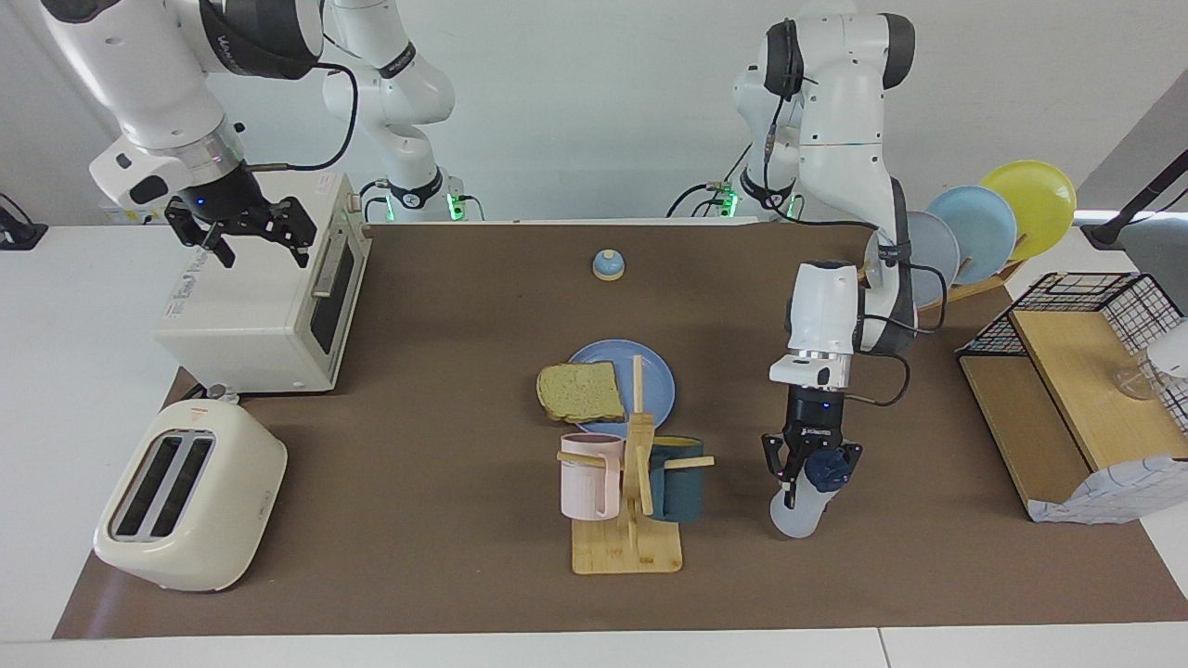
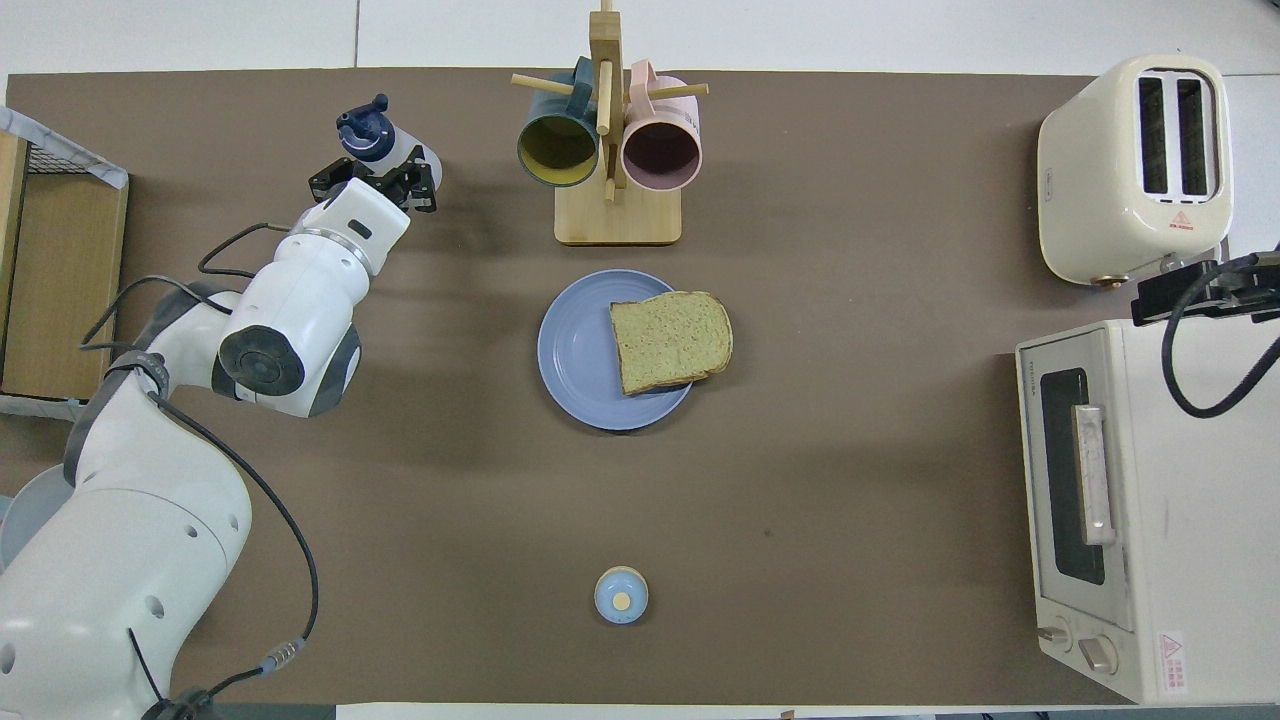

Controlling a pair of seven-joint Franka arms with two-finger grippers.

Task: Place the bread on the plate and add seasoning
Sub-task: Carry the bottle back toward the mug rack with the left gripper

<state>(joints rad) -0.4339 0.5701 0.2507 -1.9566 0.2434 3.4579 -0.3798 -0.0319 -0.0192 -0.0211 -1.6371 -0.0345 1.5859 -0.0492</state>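
Observation:
The bread [image 1: 580,391] [image 2: 670,340] lies on the periwinkle plate [image 1: 657,371] [image 2: 572,355] at mid-table, overhanging the rim toward the right arm's end. My left gripper [image 1: 810,470] [image 2: 372,184] is shut on the seasoning [image 1: 800,510] [image 2: 398,158], gripping just below its navy cap. The translucent bottle hangs tilted, low over the mat, beside the mug rack toward the left arm's end. My right gripper [image 1: 263,249] [image 2: 1188,292] waits open and empty above the toaster oven.
A wooden mug rack [image 1: 626,547] [image 2: 617,215] with a pink and a teal mug stands farther from the robots than the plate. Toaster [image 1: 186,496] and toaster oven [image 1: 260,306] sit at the right arm's end. A bell [image 1: 608,265], upright plates [image 1: 984,223] and a wire shelf [image 1: 1067,390] are also here.

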